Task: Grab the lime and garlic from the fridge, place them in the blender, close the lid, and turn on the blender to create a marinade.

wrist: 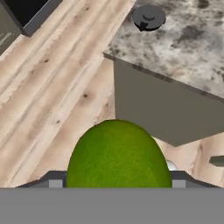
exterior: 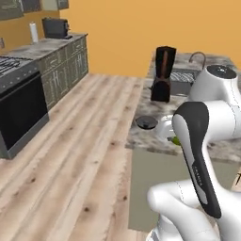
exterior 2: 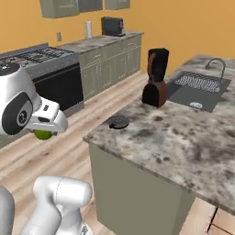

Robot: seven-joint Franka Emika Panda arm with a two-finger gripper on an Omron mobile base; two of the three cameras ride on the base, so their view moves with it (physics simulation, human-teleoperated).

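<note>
My gripper [wrist: 117,183] is shut on the lime [wrist: 118,155], a yellow-green fruit that bulges between the two fingertips. The lime [exterior 2: 43,134] hangs under the white hand, above the wooden floor and left of the island counter's [exterior 2: 183,137] corner. A green sliver of the lime [exterior: 176,140] peeks out beside my forearm. The blender [exterior: 162,75] [exterior 2: 156,78] stands upright on the island near the sink, its jar top uncovered. The lid [exterior: 146,122] [exterior 2: 119,122] [wrist: 148,16] lies flat on the island near its front corner. The garlic and the fridge are out of view.
A sink [exterior 2: 197,87] with a faucet is set into the island behind the blender. The black-fronted oven [exterior: 19,108] with a stovetop stands along the left wall, beside cabinets [exterior: 66,66] carrying a black appliance [exterior: 55,27] and a paper roll [exterior: 33,32]. Open wooden floor [exterior: 84,155] lies between them.
</note>
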